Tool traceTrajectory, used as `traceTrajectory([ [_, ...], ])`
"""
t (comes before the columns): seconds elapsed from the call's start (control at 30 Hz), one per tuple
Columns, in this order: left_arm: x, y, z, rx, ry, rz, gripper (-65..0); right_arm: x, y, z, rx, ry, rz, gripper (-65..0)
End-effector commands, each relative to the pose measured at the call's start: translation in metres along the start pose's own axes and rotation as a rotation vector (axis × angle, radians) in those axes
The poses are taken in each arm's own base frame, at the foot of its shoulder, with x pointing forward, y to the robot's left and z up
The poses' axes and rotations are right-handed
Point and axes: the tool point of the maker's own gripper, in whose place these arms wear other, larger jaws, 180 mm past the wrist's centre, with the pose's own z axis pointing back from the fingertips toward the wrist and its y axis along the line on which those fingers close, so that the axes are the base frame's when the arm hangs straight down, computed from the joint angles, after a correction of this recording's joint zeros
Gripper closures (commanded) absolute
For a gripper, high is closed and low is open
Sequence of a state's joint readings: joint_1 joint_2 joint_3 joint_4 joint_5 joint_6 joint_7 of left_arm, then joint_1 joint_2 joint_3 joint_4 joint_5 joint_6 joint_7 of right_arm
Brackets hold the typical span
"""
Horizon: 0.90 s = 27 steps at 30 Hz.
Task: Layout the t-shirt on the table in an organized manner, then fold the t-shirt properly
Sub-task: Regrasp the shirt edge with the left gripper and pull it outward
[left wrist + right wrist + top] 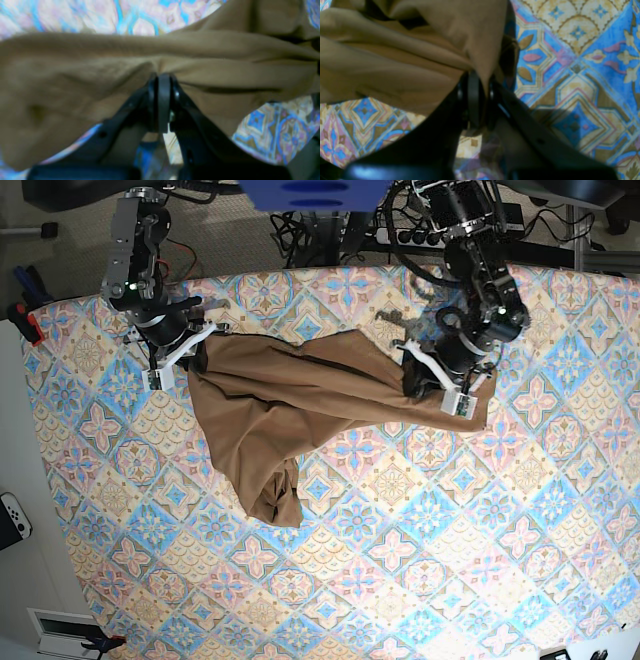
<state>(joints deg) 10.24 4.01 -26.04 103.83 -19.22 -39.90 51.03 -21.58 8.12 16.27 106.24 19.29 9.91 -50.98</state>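
Observation:
The tan-brown t-shirt (290, 395) lies bunched and stretched across the far half of the table (420, 560), with a crumpled part trailing toward the middle. My left gripper (162, 77) is shut on a gathered fold of the t-shirt (100, 65); in the base view the left gripper (420, 385) is at the cloth's right end. At the cloth's left end is my right gripper (200, 350). The right wrist view shows the right gripper (478, 77) shut on an edge of the t-shirt (395, 62), well above the table (570, 75).
Cables and a power strip (420, 230) lie beyond the table's far edge. A red clamp (28, 320) grips the far left corner. A white controller (12, 520) sits off the table's left side.

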Motion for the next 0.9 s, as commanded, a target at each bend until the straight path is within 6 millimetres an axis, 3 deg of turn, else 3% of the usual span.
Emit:
traceTrajectory([
  [0.0, 0.022, -0.002, 0.007, 0.005, -0.062, -0.032, 0.0, 0.013, 0.0, 0.003, 0.004, -0.04, 0.015, 0.0],
  [0.1, 0.023, -0.001, 0.014, 0.022, -0.032, -0.061, 0.0, 0.013, 0.0, 0.003, 0.004, -0.04, 0.015, 0.0],
  [0.2, 0.011, 0.005, 0.018, 0.034, 0.021, -0.074, 0.0, 0.012, 0.0, 0.003, 0.004, -0.039, 0.014, 0.0],
  [0.23, 0.007, 0.006, 0.02, 0.036, 0.032, -0.076, -2.2, 0.012, 0.0, 0.003, 0.004, -0.039, 0.014, 0.0],
  [0.33, -0.001, 0.004, 0.025, 0.039, 0.046, -0.076, -19.8, 0.012, 0.0, 0.003, 0.004, -0.039, 0.014, 0.0],
  [0.43, -0.008, 0.005, 0.029, 0.045, 0.063, -0.079, -26.6, 0.012, 0.0, 0.003, 0.004, -0.039, 0.014, 0.0],
  [0.7, -0.022, 0.005, 0.023, 0.031, 0.104, -0.055, -27.1, 0.012, 0.0, 0.003, 0.004, -0.039, 0.014, 0.0],
  [0.87, -0.038, 0.01, 0.005, -0.001, 0.129, 0.006, -27.2, 0.012, 0.0, 0.003, 0.004, -0.039, 0.014, 0.0],
])
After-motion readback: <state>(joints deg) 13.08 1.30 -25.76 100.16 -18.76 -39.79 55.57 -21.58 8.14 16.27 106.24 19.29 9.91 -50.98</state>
